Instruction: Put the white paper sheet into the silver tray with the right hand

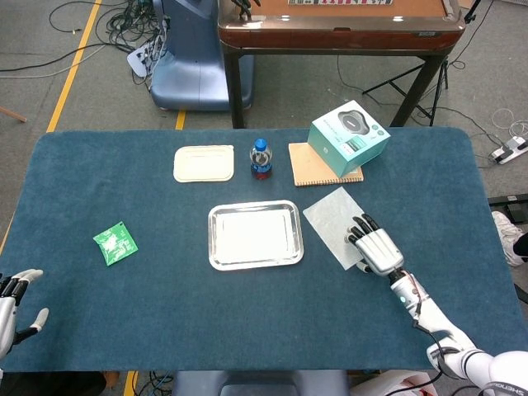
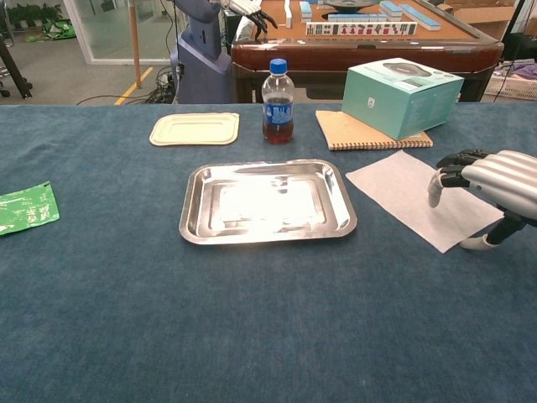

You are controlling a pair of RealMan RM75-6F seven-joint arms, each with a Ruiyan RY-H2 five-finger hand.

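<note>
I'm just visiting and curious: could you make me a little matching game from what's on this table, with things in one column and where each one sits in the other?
Things:
1. white paper sheet
2. green packet
3. teal box
4. bottle

Places:
A. on top of the brown notebook
B. alone near the table's left side
C. under the right hand
D. behind the silver tray

Pairs: 1-C, 2-B, 3-A, 4-D

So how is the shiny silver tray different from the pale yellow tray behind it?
The shiny silver metal tray is bigger and mirror-bright; the pale yellow tray is smaller and dull. The silver one sits mid-table, beside the white paper sheet; the yellow one lies farther back, next to the blue-capped bottle. Both are flat rectangles with rounded corners and raised rims, and both hold nothing.
</note>
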